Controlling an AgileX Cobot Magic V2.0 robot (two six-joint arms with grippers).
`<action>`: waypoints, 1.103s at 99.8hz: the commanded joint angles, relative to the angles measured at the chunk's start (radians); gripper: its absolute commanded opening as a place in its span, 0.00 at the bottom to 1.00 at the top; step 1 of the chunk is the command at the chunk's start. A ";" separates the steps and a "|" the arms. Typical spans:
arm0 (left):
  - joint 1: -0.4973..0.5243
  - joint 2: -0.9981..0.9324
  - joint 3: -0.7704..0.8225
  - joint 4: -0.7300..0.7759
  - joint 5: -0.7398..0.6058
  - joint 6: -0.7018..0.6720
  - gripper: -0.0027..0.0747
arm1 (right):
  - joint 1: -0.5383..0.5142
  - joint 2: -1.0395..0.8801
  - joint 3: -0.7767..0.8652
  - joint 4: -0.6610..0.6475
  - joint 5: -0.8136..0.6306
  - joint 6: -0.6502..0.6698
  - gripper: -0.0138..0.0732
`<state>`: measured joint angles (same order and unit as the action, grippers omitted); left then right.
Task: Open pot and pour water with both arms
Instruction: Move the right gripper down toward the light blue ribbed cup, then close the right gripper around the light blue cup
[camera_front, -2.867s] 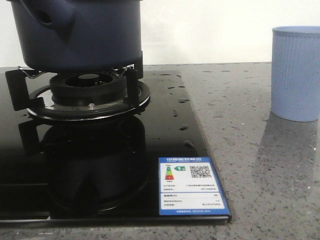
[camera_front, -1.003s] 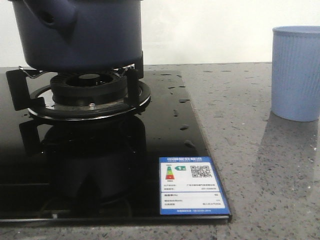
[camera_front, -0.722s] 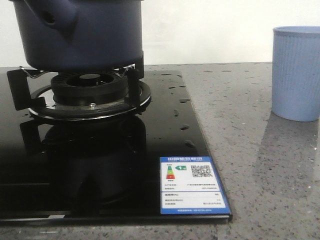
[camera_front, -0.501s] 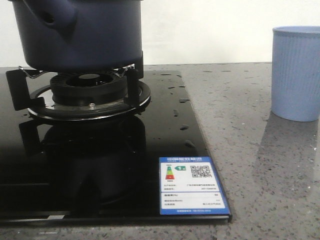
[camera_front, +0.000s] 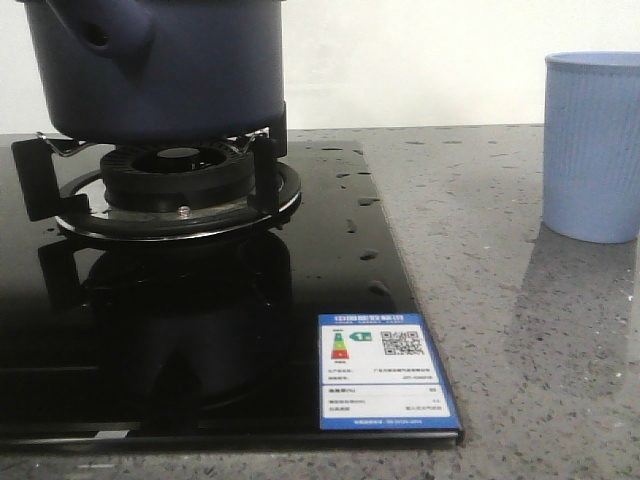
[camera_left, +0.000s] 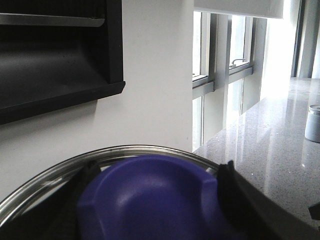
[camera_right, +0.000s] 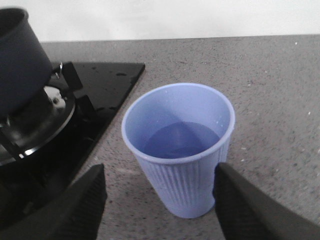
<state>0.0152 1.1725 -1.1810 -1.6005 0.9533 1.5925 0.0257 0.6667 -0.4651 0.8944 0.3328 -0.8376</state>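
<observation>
Pot (camera_front: 160, 70) upper left of front view, seated on burner grate (camera_front: 180, 195).
Left fingers (camera_left: 227, 185) clamp blue lid knob (camera_left: 150, 200), steel rim around it; likely lid lifted clear for pouring.
Right fingers (camera_right: 235, 200) spread, flanking water-filled cup (camera_right: 180, 150) on surface (camera_front: 520, 300), no contact visible.

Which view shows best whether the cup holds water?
The right wrist view: it looks down into the cup and shows water inside. The front view shows only its ribbed side. The left wrist view misses it.
</observation>
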 joint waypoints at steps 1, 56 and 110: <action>0.001 -0.026 -0.039 -0.104 0.008 -0.009 0.38 | -0.002 0.008 -0.033 0.025 -0.055 -0.119 0.68; 0.001 -0.026 -0.039 -0.104 0.023 -0.009 0.38 | 0.190 0.141 -0.040 0.025 -0.232 -0.230 0.83; 0.001 -0.026 -0.039 -0.104 0.030 -0.009 0.38 | 0.190 0.130 -0.034 0.112 -0.245 -0.230 0.83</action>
<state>0.0152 1.1725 -1.1810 -1.6040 0.9750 1.5908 0.2152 0.8171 -0.4756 0.9823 0.1176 -1.0632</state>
